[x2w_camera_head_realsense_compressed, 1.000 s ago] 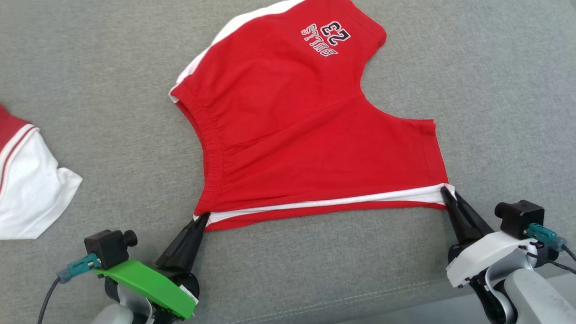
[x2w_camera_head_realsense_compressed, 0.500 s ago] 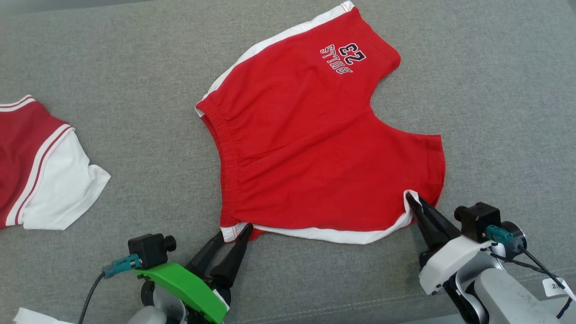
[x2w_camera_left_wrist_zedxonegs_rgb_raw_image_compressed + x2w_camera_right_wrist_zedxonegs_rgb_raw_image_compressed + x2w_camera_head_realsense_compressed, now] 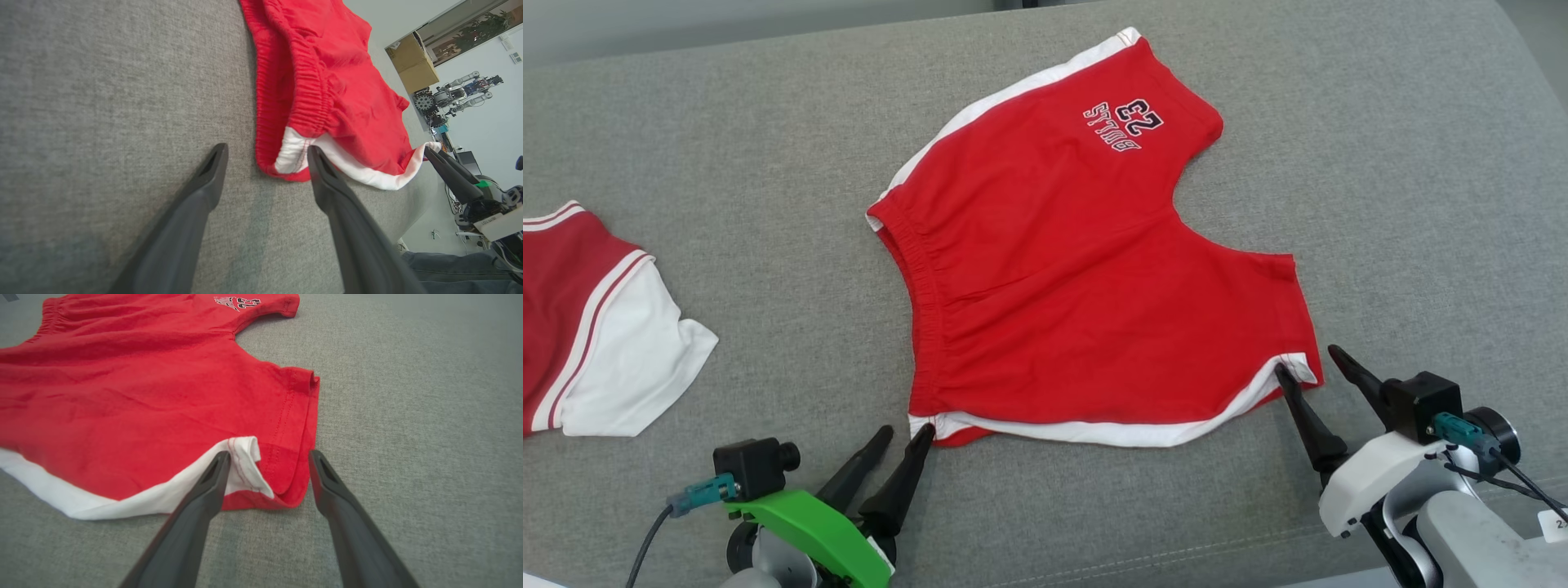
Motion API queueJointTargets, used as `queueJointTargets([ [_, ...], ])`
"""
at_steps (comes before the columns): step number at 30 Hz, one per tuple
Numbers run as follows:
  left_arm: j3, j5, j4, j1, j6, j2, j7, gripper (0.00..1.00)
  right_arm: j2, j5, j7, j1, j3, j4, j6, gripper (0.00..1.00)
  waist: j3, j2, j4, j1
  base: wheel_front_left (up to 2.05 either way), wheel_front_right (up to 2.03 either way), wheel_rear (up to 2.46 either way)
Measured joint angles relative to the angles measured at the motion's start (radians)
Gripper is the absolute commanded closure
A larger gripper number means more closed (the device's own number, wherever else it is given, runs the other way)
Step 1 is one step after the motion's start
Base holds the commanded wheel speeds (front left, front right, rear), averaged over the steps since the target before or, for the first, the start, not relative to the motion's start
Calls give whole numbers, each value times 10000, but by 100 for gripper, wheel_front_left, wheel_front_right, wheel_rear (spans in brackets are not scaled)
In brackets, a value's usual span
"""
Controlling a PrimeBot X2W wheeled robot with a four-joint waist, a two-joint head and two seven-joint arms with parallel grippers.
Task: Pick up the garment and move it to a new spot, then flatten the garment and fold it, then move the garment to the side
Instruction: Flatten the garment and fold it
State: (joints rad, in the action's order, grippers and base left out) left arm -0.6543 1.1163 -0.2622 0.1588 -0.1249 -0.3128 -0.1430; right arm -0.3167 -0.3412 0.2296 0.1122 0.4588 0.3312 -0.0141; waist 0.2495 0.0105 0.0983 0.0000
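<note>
Well off to the left of the red shorts (image 3: 1086, 278), on the same grey fabric surface (image 3: 727, 163): a second red-and-white garment (image 3: 596, 327). Shorts spread flat, waistband leftward. Left claw (image 3: 907, 430) fingers apart, one tip right at the shorts' near white waistband corner. Right claw (image 3: 1308, 362) fingers apart too, straddling the near leg-hem corner, unclamped.

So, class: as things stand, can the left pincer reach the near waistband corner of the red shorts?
Probably yes. The left pincer stands open right at the waistband corner of the red shorts, which lie flat on the grey cushion; nothing sits between them.
</note>
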Motion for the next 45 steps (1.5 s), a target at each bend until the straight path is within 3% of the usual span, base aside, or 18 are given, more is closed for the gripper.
queueJointTargets([
  [7, -48, 6, 192, -168, 0, -330, -205, 0, -161, -67, 19, -566, -326, -17, 207, 0, -310, 0, -11, 0, 0, 0, 0],
  [16, 667, -209, 318, -744, 0, -1012, -798, 0, -330, -228, 104, -1470, -959, -719, 763, 0, -935, 0, -61, 0, 0, 0, 0],
  [25, 1367, -558, 761, -1489, 88, -1398, -1049, 0, -456, -201, 167, -2476, -1055, -1252, 869, 0, -1700, 0, 50, 0, 0, 0, 0],
  [33, 1728, -1112, 974, -2264, 610, -1404, -1057, 0, -560, -121, 194, -2925, -1478, -1918, 1074, 0, -2358, 0, 216, 0, 0, 0, 0],
  [39, 2719, -1985, 1544, -2302, 1068, -1396, -1060, 0, -560, 199, 205, -2803, -1411, -2456, 1035, 0, -2462, 0, 229, 0, 0, 0, 0],
  [45, 2993, -2615, 1839, -2296, 1267, -1018, -1060, 0, -355, 345, 207, -2475, -1246, -2543, 938, 0, -2419, 0, -5, 0, 0, 0, 0],
])
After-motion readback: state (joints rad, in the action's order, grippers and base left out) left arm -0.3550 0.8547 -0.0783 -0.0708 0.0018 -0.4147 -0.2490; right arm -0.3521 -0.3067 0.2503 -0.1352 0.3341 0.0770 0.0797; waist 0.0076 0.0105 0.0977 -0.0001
